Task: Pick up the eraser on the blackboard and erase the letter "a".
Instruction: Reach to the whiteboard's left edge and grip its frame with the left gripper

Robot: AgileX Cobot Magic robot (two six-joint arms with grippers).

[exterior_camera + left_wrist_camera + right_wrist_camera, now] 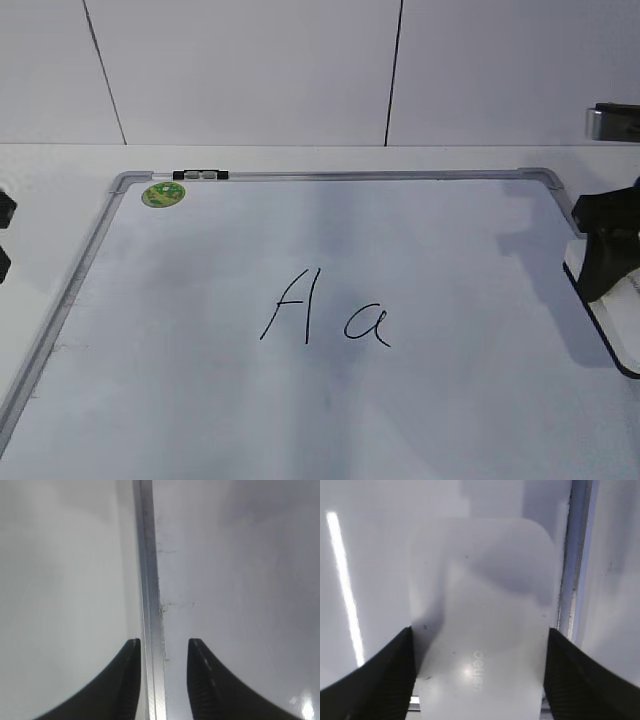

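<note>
Right wrist view has the right claw (479, 675) spread wide, one finger on each long side of the eraser (482, 605), which lies at the blackboard's (420, 410) right edge by the frame. It looks light and stiff with a smooth top, so squeezing its long sides should hold best. Left claw (162, 680) hangs narrowly parted over the left frame rail. Letter "a" (367, 323) sits mid-board, with capital "A" (290, 306) just to its left to avoid.
</note>
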